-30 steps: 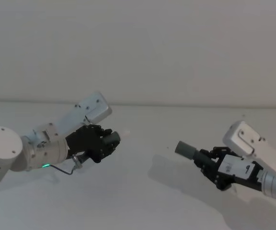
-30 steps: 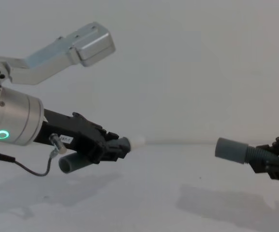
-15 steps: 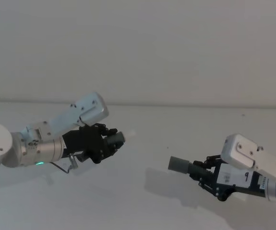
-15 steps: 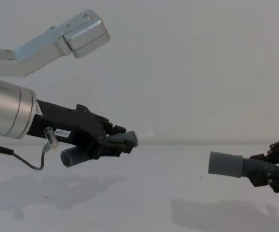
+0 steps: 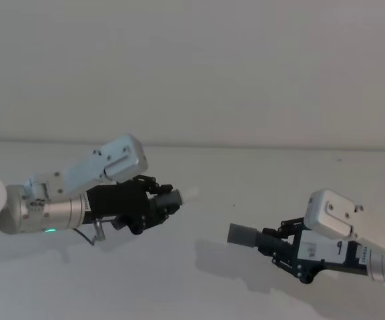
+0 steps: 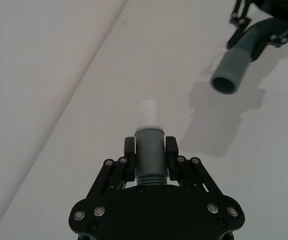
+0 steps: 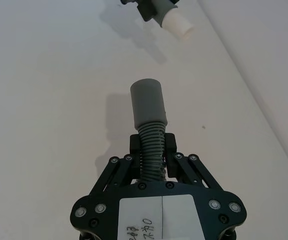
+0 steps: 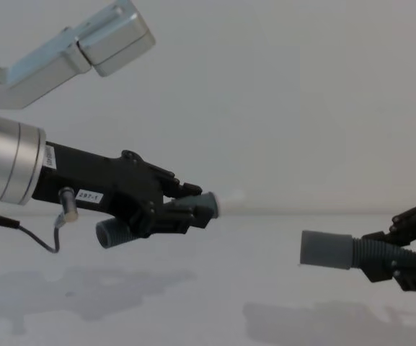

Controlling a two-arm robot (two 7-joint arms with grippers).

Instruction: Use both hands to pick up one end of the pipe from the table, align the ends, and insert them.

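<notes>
Plain white table (image 5: pixel 199 293), matte and unmarked, meeting a bare pale wall (image 5: pixel 192 67) along its far edge. Soft shadows below both arms. Above the table's left side, left gripper (image 8: pixel 193 210) pinching a grey pipe piece (image 6: pixel 149 152), white tip (image 6: pixel 148 112) aimed right. Above the right side, right gripper (image 5: pixel 272 244) clamped on the ribbed second piece (image 7: pixel 151 145), collar (image 8: pixel 326 249) facing left. Ends well apart, both clear of the table.
</notes>
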